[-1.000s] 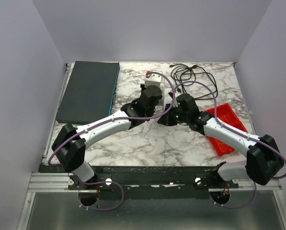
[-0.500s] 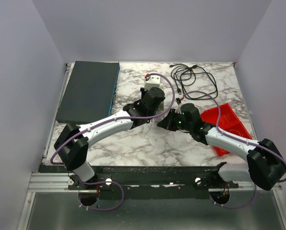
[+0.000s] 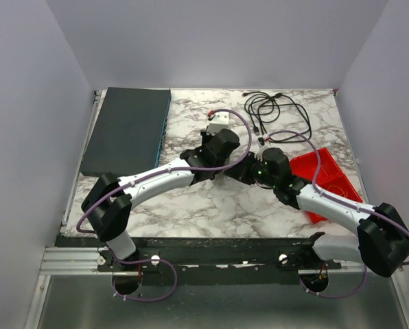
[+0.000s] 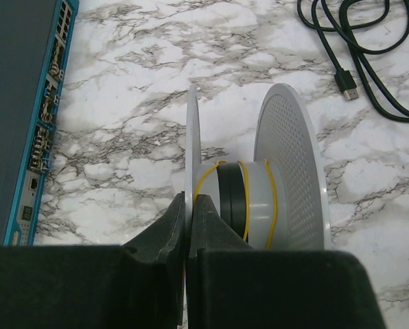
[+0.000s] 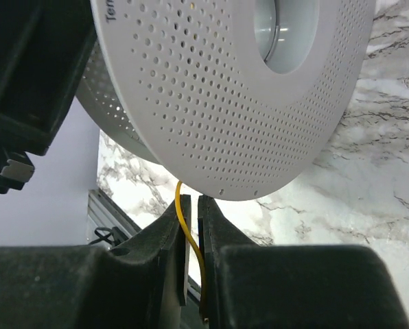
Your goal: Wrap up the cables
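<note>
Two arms are meeting over the middle of the marble tabletop [image 3: 211,205] in the top view, the left arm [image 3: 156,179] reaching in from lower left and the right arm [image 3: 321,202] from lower right.

In the left wrist view, the left fingers [image 4: 189,200] are pinching the thin left flange of a white spool [image 4: 287,171] at the bottom centre of the frame, pressed tight on either side of the flange edge. The spool is lying with its axis level, its two perforated flanges standing upright. The yellow cable [image 4: 246,202] is lying in a few loose turns round the hub between the flanges, crossing a black band [image 4: 230,199] there.

In the right wrist view, the right fingers [image 5: 193,202] are sitting just under the rim of the perforated flange, at lower centre. They are standing a narrow gap apart, and a strand of the cable is running down through that gap, slanting from one finger toward the other without being squeezed.

A black cord [image 4: 346,82] is lying coiled at the upper right of the left wrist view, well apart from the spool. A dark flat box [image 4: 12,103] with ports along its blue edge is filling the upper left. A red bin [image 3: 328,171] is sitting at the right of the top view, beside the right arm.
</note>
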Tool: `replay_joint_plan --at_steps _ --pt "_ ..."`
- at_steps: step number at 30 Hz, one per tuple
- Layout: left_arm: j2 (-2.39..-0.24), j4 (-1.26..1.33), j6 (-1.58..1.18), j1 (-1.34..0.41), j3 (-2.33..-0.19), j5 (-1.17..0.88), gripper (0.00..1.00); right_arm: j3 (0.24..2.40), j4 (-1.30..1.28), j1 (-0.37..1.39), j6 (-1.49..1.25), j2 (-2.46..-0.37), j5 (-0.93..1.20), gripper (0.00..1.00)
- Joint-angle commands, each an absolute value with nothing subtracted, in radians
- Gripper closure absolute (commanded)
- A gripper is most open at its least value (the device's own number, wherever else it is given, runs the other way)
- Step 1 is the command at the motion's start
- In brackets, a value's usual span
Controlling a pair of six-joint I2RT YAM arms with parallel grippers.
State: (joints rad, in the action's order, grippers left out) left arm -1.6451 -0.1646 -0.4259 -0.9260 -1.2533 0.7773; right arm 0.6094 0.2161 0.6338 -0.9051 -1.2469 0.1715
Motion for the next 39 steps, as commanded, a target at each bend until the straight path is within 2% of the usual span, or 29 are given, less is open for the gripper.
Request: replay_joint_plan --at_steps 1,4,19,31,39 --pt "-1.656 -0.223 -0.415 -0.939 -1.273 0.792 1.00 0.639 0.186 0.623 -0.888 -1.205 0.060 0.83" --pt "-1.651 -0.199 -0.398 -0.939 -1.265 0.779 1.00 0.671 0.138 0.623 -0.843 -1.209 0.035 0.83" --pt "-1.573 0.023 -0.194 -0.945 -1.162 0.747 1.00 0.902 0.002 0.621 -0.648 -1.357 -0.037 0.99" --pt "-1.489 0.407 0.290 -0.968 -0.996 0.694 1.00 0.997 -0.089 0.602 -0.722 -1.491 -0.008 0.99" --pt "-1.499 0.440 0.347 -1.017 -0.929 0.624 1.00 0.929 -0.010 0.570 -0.805 -1.571 0.074 0.99"
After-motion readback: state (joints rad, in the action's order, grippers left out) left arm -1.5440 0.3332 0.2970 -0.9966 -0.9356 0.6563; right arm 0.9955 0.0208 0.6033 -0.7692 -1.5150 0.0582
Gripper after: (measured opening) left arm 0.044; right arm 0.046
